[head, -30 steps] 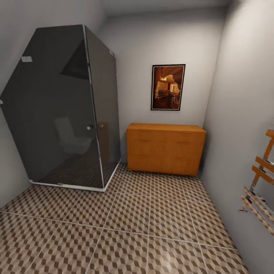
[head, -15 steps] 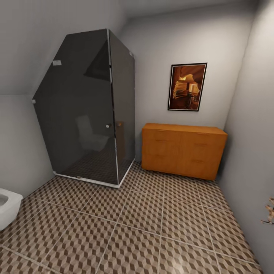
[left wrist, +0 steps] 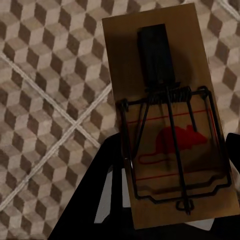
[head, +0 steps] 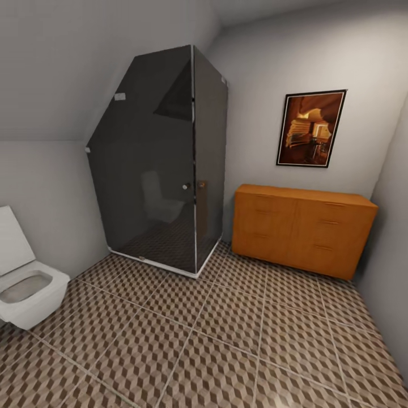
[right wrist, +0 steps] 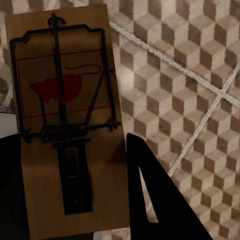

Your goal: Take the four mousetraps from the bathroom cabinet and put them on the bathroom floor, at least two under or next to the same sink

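Patterned bathroom floor [head: 226, 340] is lying wide open between the white toilet [head: 25, 286], the dark shower cabin [head: 164, 164] and the orange cabinet [head: 303, 229]. Each arm is carrying 1 mousetrap: left mousetrap [left wrist: 167, 125] and right mousetrap [right wrist: 65, 120] are running lengthwise along dark fingers [right wrist: 147, 195] clamped beside them, floor directly beneath.

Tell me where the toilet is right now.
In the head view the toilet sits at the far left edge against the grey wall, lid up, on the tiled floor, left of the dark glass shower.
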`<state>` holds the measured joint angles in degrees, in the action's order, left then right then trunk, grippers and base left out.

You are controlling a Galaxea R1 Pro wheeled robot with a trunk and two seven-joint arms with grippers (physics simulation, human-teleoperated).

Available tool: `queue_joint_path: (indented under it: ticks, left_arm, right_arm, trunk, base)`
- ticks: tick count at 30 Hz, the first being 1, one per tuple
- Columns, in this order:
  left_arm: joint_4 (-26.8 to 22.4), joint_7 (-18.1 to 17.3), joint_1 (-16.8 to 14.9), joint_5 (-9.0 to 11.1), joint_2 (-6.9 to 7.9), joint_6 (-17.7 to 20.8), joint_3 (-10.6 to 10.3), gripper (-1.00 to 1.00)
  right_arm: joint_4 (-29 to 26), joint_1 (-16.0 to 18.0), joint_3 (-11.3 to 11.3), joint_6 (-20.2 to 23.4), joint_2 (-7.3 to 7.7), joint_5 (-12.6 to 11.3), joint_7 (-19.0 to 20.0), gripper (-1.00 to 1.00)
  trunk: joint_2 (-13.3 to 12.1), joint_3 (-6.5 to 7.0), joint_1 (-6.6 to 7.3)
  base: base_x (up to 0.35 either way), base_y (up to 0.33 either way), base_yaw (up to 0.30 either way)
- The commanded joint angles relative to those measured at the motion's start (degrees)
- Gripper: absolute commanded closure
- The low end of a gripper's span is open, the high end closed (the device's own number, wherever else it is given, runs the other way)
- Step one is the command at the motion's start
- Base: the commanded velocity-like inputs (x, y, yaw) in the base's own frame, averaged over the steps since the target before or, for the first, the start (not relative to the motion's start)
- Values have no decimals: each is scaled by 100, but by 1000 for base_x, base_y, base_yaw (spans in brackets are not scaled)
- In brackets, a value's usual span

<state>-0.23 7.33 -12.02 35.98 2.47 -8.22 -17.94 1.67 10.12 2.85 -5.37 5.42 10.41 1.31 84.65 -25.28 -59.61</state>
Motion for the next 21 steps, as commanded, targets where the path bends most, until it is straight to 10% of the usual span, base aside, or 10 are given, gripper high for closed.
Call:
queue_joint_path:
  ticks: [1, 21]
  left_arm:
    - [-3, 48, -2, 14, -1, -8, -46, 100]
    - [-4, 50, -2, 23, -9, -13, -43, 100]
  right_arm:
    - [18, 7, 32, -35, 3, 27, 12, 100]
    - [18, 7, 33, -43, 0, 22, 9, 100]
  trunk:
    - [3, -6, 0]
    - [3, -6, 0]
  base:
    - [0, 0, 276]
    - [0, 0, 276]
